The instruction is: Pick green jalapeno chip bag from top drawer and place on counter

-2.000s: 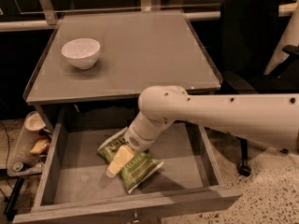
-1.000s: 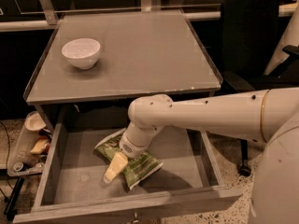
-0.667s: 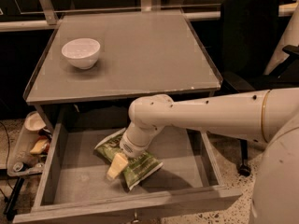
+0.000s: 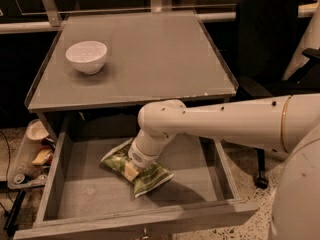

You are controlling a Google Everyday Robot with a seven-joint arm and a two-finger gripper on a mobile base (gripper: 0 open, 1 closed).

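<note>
The green jalapeno chip bag (image 4: 150, 178) lies flat on the floor of the open top drawer (image 4: 90, 189), near its middle. My white arm reaches in from the right and bends down into the drawer. My gripper (image 4: 132, 171) is pressed down onto the middle of the bag, with one pale fingertip (image 4: 131, 172) showing against the green. The wrist hides the rest of the gripper. The counter (image 4: 150, 54) above the drawer is a flat grey top.
A white bowl (image 4: 86, 56) stands on the counter at the back left. A black office chair (image 4: 270, 39) is at the right behind my arm. A low cart with cups and scraps (image 4: 35, 154) sits on the floor left of the drawer.
My arm has lowered and shifted slightly left, and the gripper has sunk further onto the bag. The bag has stayed in the same spot in the drawer.
</note>
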